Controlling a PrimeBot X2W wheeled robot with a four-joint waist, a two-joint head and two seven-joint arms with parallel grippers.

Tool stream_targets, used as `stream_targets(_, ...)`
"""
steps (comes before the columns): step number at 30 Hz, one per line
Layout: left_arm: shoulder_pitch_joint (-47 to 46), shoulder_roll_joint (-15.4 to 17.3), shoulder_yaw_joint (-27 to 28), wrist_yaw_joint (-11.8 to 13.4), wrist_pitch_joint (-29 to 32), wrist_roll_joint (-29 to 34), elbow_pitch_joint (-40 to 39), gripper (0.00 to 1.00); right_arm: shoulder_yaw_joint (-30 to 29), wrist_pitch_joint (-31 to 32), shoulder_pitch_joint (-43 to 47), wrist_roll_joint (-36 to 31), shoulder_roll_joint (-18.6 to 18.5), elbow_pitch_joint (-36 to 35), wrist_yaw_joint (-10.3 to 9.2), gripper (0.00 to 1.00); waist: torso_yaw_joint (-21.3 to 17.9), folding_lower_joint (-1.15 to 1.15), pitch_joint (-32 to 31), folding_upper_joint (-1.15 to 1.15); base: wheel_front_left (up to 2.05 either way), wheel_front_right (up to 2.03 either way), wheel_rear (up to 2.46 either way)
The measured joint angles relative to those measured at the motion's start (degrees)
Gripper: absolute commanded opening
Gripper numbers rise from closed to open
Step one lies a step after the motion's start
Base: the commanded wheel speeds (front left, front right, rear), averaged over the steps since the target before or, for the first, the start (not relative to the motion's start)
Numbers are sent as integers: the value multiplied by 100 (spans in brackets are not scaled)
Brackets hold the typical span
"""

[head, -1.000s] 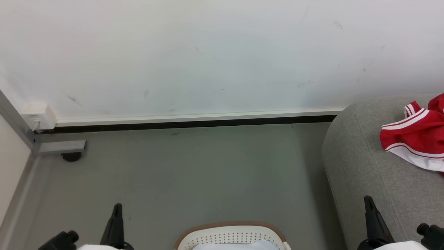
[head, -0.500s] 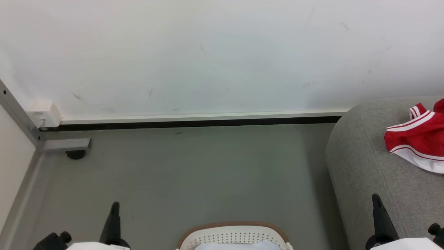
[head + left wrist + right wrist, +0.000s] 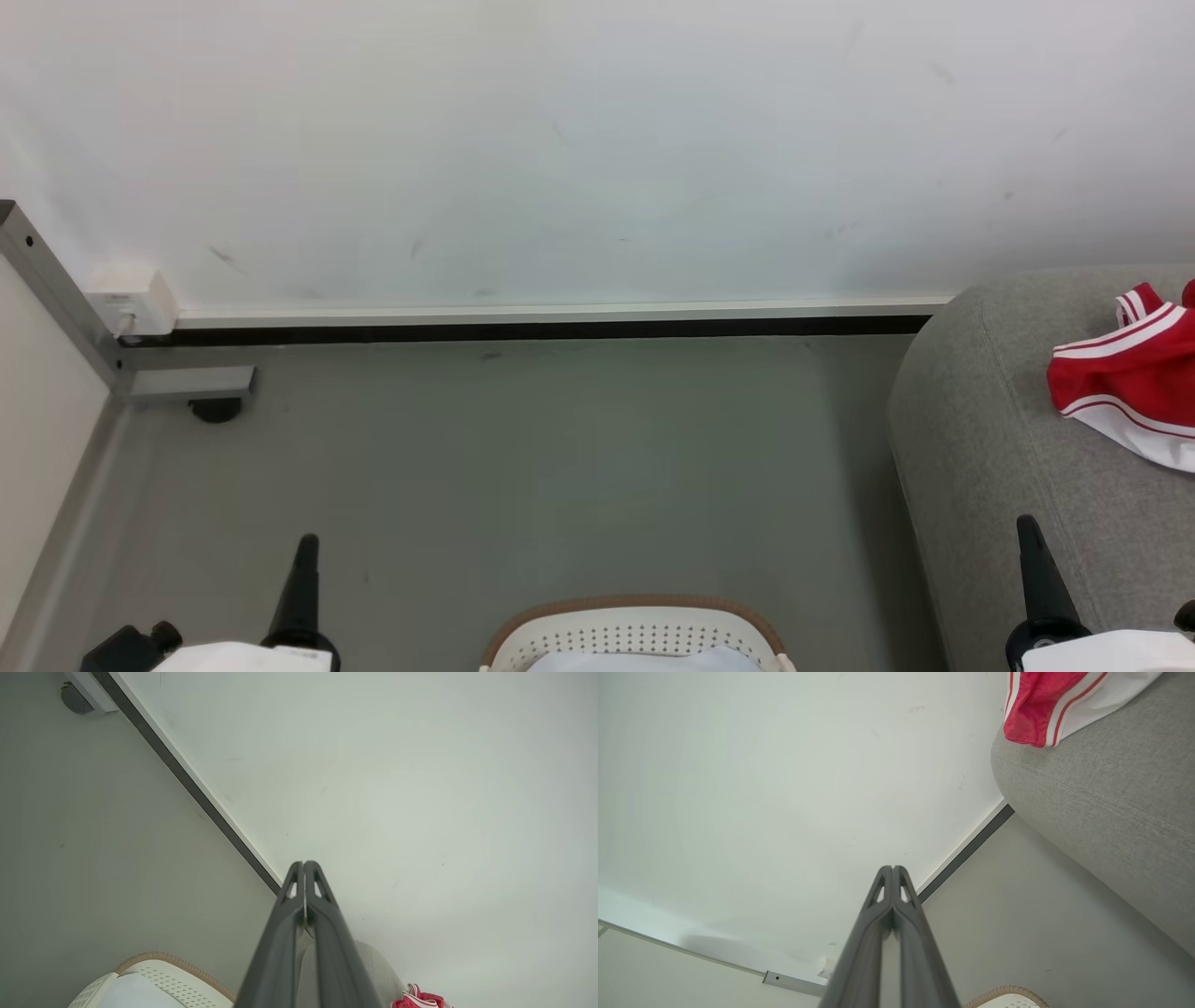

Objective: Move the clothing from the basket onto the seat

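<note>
On the grey seat (image 3: 990, 467), crumpled red clothing (image 3: 1116, 392) with white-striped trim, left pincer (image 3: 304, 864) and right pincer (image 3: 893, 868) closed, empty

Red-and-white clothing (image 3: 1123, 392) lies crumpled on the grey seat (image 3: 990, 448); the white, brown-rimmed basket (image 3: 607, 640) stands near it

A scuffed white wall (image 3: 597, 140) meets a plain grey floor (image 3: 523, 467) along a white skirting board with a dark strip (image 3: 541, 329) beneath. In the left corner, a grey metal post (image 3: 56, 289) slants beside a small white box (image 3: 135, 297). Just below, a black foot (image 3: 215, 410) sits under a short metal bar (image 3: 191, 381).
</note>
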Motion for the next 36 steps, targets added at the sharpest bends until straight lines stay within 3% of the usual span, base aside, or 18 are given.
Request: stream_targets(36,-140,11,166,-77,503,-1963,-20,0,-386,503,-108,1702,8,-37,0,0,224,0,2,0,0,0,0)
